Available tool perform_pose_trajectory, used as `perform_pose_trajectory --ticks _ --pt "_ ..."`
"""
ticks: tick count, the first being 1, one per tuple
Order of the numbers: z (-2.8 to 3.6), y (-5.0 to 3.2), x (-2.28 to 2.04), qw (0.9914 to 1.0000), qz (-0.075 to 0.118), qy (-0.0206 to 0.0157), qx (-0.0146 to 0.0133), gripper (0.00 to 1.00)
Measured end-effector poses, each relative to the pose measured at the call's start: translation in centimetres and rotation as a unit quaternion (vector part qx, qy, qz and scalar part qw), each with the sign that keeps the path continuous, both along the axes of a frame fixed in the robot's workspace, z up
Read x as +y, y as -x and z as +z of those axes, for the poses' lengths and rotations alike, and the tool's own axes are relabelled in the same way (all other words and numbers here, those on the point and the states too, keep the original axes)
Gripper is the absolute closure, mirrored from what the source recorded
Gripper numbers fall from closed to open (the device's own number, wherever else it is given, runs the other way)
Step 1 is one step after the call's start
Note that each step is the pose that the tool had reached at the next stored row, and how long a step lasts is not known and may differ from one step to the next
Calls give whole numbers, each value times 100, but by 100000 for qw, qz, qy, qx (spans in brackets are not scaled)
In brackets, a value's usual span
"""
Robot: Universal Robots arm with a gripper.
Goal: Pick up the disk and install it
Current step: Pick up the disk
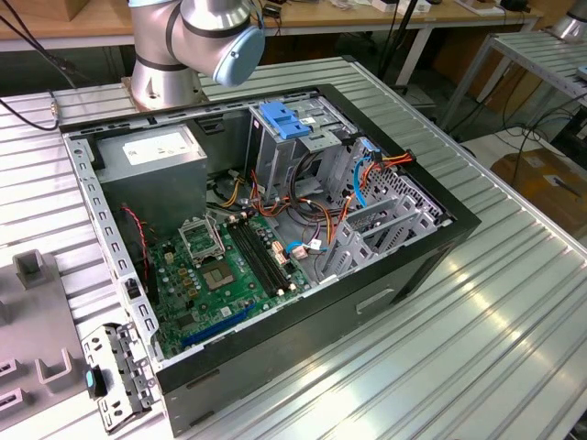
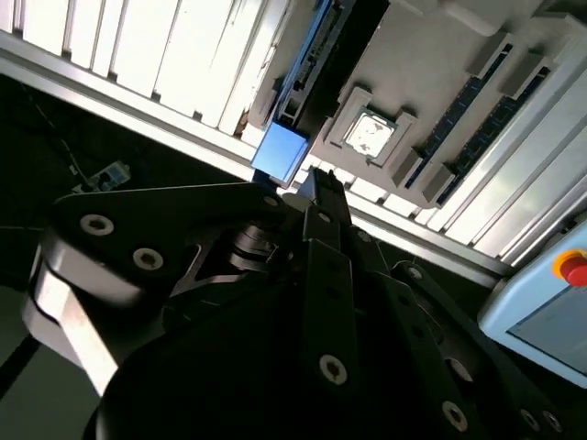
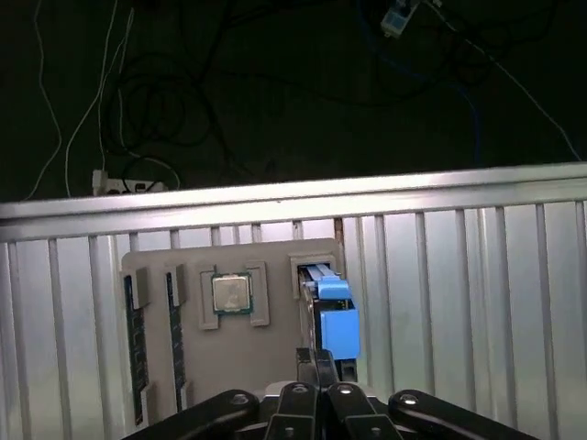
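Tabletop (image 3: pixel 459 275): ribbed metal; a grey tray (image 3: pixel 229 367) rested on it.
Disk (image 3: pixel 330 293): stood on edge in a tray slot, not yet lifted.
Tool (image 3: pixel 318 356): hung near the disk, drawn narrow, nothing held.
Risk: disk edge could be struck, not straddled, by the narrow tool.

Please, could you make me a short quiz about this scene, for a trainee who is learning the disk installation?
1. True or false: the disk already sits inside the computer case.
2. How is the disk placed in the grey holder? A) on edge in a slot B) flat on top C) leaning outside it
3. Fill in: the gripper is nearest to the ____.
Key: 1 false; 2 A; 3 disk.
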State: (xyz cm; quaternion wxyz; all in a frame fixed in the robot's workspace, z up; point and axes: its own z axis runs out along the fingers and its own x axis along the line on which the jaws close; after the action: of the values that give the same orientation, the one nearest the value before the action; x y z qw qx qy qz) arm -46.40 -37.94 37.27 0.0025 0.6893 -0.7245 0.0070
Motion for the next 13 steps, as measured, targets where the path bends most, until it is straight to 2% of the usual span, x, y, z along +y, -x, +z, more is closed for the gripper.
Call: perform_pose_trajectory --ticks 2,5,7,9,10,13 --pt "-1 0 0 99986 1669 1 0 89" --pt "-2 0 0 99899 4486 2 -1 89" --pt "-3 0 0 99786 6534 2 1 89" --pt "-3 -1 0 99622 8691 1 3 89" --pt "-3 -1 0 99511 9875 2 4 89" --pt "-4 -1 0 99445 10525 1 2 89"
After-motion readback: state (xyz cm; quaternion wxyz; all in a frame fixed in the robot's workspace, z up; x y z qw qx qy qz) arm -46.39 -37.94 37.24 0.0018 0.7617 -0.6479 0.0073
